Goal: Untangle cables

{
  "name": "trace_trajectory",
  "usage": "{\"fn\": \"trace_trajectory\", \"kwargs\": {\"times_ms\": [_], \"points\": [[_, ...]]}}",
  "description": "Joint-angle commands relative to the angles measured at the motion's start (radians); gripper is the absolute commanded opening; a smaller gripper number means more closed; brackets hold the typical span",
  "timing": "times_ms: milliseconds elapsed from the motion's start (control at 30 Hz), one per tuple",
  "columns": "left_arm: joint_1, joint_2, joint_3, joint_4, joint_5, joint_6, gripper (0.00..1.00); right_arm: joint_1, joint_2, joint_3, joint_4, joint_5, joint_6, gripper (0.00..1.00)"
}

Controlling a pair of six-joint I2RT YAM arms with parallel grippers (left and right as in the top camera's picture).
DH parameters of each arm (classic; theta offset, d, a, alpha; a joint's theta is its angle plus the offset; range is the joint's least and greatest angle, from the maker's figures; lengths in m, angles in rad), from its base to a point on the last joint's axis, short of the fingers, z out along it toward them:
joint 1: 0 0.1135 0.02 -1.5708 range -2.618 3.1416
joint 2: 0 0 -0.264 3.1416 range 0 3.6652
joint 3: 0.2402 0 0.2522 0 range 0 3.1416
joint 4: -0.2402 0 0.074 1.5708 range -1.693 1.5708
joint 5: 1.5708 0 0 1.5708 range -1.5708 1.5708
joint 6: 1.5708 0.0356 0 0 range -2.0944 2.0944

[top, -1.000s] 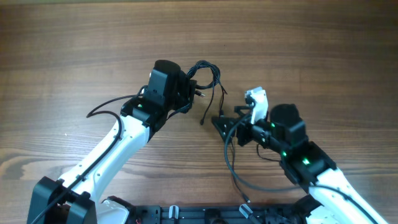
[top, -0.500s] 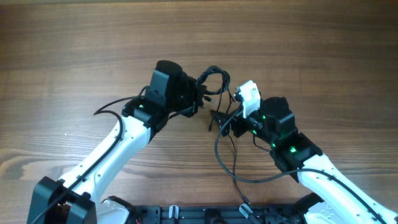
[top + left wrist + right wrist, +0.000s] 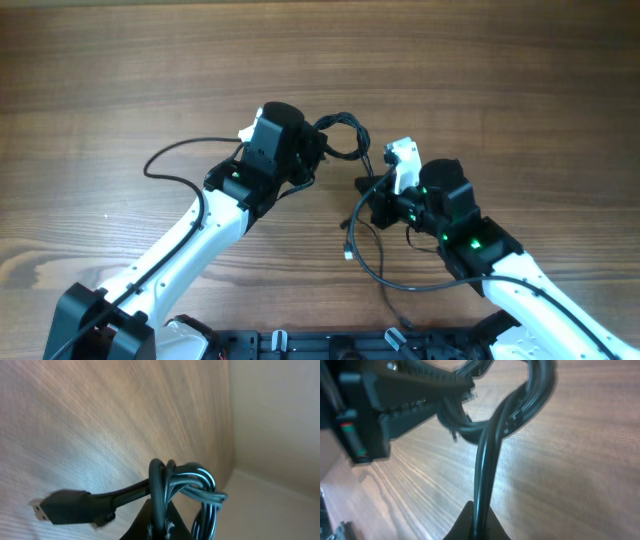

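Note:
The cables (image 3: 343, 132) form a small black bunch held above the wooden table between the two arms. My left gripper (image 3: 318, 148) is shut on a loop of that bunch. In the left wrist view the cables (image 3: 200, 482) curl over the gripper (image 3: 160, 521), and a black plug (image 3: 62, 506) sticks out to the left. My right gripper (image 3: 366, 188) sits just right of the bunch, shut on one strand. That strand (image 3: 487, 460) rises from the gripper (image 3: 480, 516) to the tangle. A loose plug end (image 3: 347, 251) lies on the table below.
Bare wooden table (image 3: 120, 90) lies on all sides. Thicker black arm cables (image 3: 385, 282) loop beside the left arm (image 3: 170, 165) and under the right arm. A black rail (image 3: 300, 345) runs along the near edge. The left gripper's body (image 3: 410, 390) fills the right wrist view's upper left.
The right gripper closed on a strand. The left arm shifted slightly right, still holding the bunch. A loose plug end now lies lower on the table.

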Motion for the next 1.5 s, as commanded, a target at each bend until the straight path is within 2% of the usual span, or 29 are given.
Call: {"fn": "trace_trajectory", "kwargs": {"times_ms": [0,67,233,467,533,600,700,867,967,1100,1200,1333,1467], "points": [[0.007,-0.02,0.002,0.047,-0.175,0.33,0.04,0.003,-0.094,0.008,-0.069,-0.049,0.039,0.04],[-0.013,-0.02,0.002,0.106,-0.175,0.523,0.04,0.003,-0.128,0.008,-0.088,-0.064,0.056,0.05],[-0.085,-0.02,0.002,0.159,-0.175,0.697,0.04,0.003,-0.127,0.008,-0.086,-0.063,0.062,0.04],[-0.2,-0.02,0.002,0.188,-0.175,0.992,0.04,-0.06,-0.127,0.008,-0.077,-0.061,0.19,0.04],[-0.208,-0.02,0.002,0.188,-0.175,1.043,0.04,-0.099,-0.127,0.008,-0.056,-0.117,0.216,0.04],[-0.208,-0.02,0.002,0.186,-0.175,1.048,0.04,-0.147,-0.127,0.008,-0.021,-0.192,0.244,0.04],[-0.208,-0.02,0.002,0.186,-0.146,1.047,0.04,-0.184,-0.124,0.008,0.029,-0.173,0.283,0.05],[-0.208,-0.02,0.002,0.212,0.039,1.051,0.04,-0.187,-0.058,0.008,0.131,-0.145,0.282,0.05],[-0.204,-0.02,0.002,0.212,0.138,1.126,0.04,-0.187,0.004,0.008,0.154,-0.147,0.251,0.04],[-0.178,-0.02,0.002,0.198,0.298,1.126,0.04,-0.198,0.061,0.008,0.167,-0.148,0.249,0.04],[-0.146,-0.02,0.002,0.18,0.342,1.126,0.04,-0.217,0.061,0.008,0.167,-0.148,0.249,0.04],[-0.092,-0.02,0.002,0.209,0.577,1.156,0.04,-0.22,0.062,0.008,0.185,-0.148,0.258,0.04],[-0.087,-0.02,0.002,0.208,0.73,1.155,0.04,-0.22,0.062,0.008,0.212,-0.148,0.278,0.04]]}}
